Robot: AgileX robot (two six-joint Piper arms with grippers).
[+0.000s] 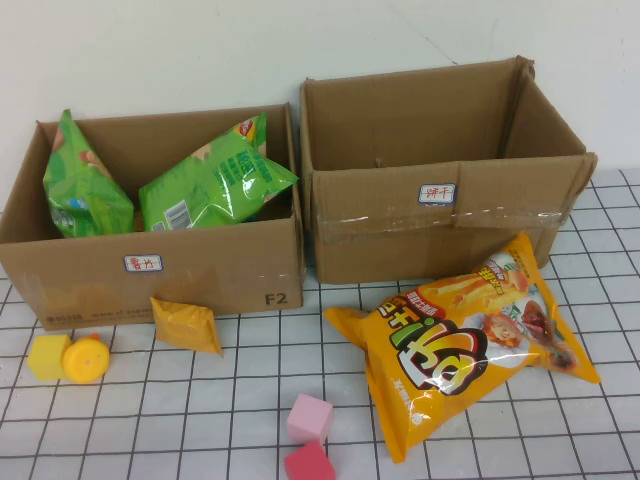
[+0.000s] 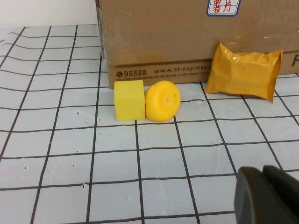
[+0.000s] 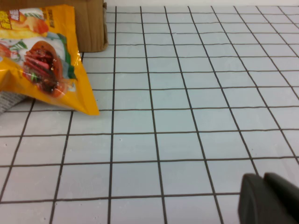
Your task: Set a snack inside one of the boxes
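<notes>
A: Left gripper (image 2: 267, 193), status? Entry needed.

B: Only a dark piece of it shows at the edge of the left wrist view, low over the gridded table (image 2: 56, 154). Cannot tell how it is set. It holds nothing visible. It does not appear in the high view.

A: Right gripper (image 3: 270, 198)?

B: Same note. A dark piece at the edge of the right wrist view, above bare grid squares, well apart from the snack. Cannot tell how it is set.

A: Take the left box (image 1: 150, 260) as landmark. What lies nearest it?

B: In front of it, a small orange pouch (image 1: 186, 324) leans against its front wall. Near its front left corner sit a yellow cube (image 1: 47, 356) and a yellow round piece (image 1: 86, 359), touching each other. Inside the box, two green chip bags (image 1: 215, 185), one propped at each side. A white label with red characters (image 1: 143, 263) is on the front wall.

A: And the snack for the task?

B: The large orange snack bag (image 1: 470, 335) lies flat on the table, to the right of the left box and just in front of the right box (image 1: 440, 165), its top edge close to that box's front wall. It is in neither box.

A: Anything else?

B: Two pink cubes (image 1: 309, 418), one paler and one darker, touching, lie well in front of the left box's right corner, beside the snack bag's lower end.
</notes>
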